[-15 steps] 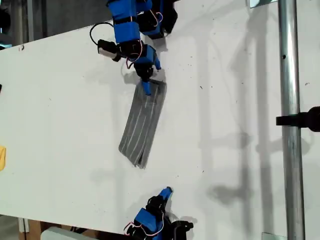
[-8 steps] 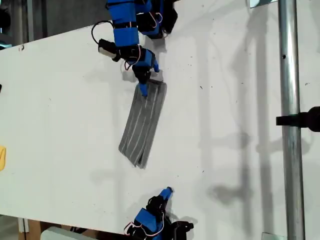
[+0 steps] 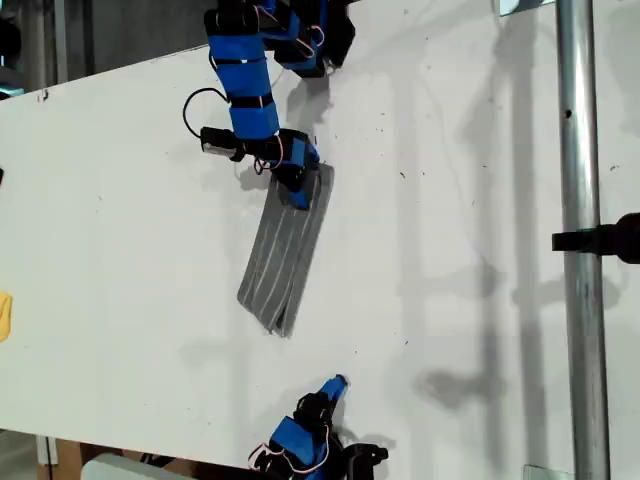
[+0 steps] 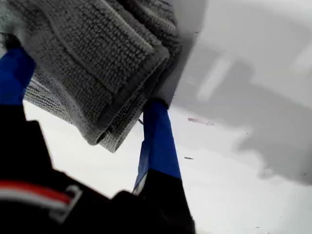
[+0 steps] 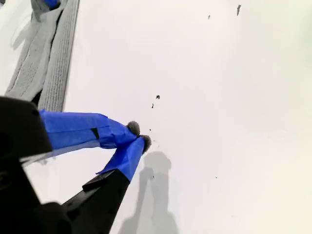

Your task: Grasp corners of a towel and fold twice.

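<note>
Exterior view, centre: the towel (image 3: 287,255), already folded into a narrow grey striped strip, lies on the white worktop (image 3: 120,230) with its long axis running from the upper centre of the frame down toward the lower centre, slightly tilted. My first gripper (image 3: 297,190) sits at the strip's upper end; in the first wrist view its blue fingers (image 4: 157,141) stand apart on either side of the layered corners (image 4: 105,139), the cloth between them but not clearly pinched. My second gripper (image 3: 335,383) rests at the lower centre edge of the exterior view, well apart from the strip's lower end, its fingers (image 5: 127,156) drawn together at the tips and holding nothing. The first arm is therefore the nearer one; the second fold would run along the long axis. Whether the first gripper's fingers touch the worktop beneath the cloth is hidden, and the strip's layer count is hard to make out.
</note>
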